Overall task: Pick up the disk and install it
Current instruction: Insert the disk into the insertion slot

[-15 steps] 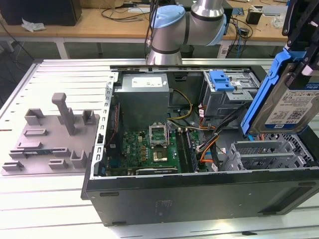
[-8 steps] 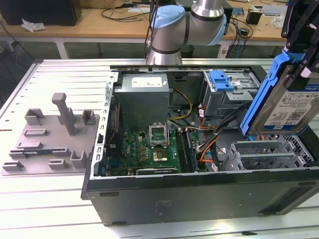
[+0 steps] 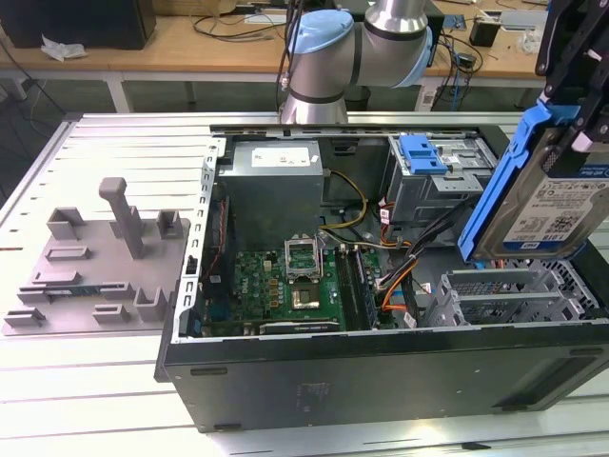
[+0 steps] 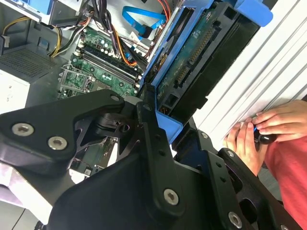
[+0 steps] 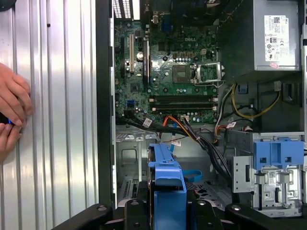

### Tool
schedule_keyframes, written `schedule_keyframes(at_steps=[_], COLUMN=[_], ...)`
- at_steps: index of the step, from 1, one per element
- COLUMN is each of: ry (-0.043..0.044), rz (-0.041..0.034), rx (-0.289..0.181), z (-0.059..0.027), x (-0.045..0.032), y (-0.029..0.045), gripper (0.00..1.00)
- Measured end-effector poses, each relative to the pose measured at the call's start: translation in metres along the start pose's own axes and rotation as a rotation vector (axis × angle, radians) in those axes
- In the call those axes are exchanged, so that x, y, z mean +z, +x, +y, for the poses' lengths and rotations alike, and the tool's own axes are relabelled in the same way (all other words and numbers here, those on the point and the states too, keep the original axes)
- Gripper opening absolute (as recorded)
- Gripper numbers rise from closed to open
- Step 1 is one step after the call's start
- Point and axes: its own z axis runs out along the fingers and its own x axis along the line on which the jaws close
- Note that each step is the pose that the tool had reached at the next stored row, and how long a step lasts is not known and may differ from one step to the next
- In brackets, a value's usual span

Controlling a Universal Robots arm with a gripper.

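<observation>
Gripper (image 4: 165, 125) clamped on disk (image 3: 538, 205) (tilted on edge), held above open case (image 3: 381, 354), clear of drive cage (image 3: 430, 181).

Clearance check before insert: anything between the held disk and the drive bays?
The disk sits clamped in the tool, above the open case. A black-and-orange cable bundle crosses beside the drive bays below it; a light-blue cable is also visible.

Bright, even overhead light with no single hard source; shadows are soft. The ribbed metal table (image 5: 57, 96) throws pale streaks of glare in both wrist views, while the open computer case (image 3: 381, 371) holds gentle shade along its inner walls in the exterior view. In the second wrist view the black gripper (image 4: 160, 120) reads as near-uniform dark against the vivid blue frame of the disk (image 4: 192, 52).
</observation>
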Motion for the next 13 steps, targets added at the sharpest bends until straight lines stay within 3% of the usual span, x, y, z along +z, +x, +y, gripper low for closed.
schedule_keyframes(at_steps=[13], ry=[0.0001], rz=[0.0000], rx=[0.000], z=[0.0000], x=[0.0037], y=[0.0014], gripper=[0.36])
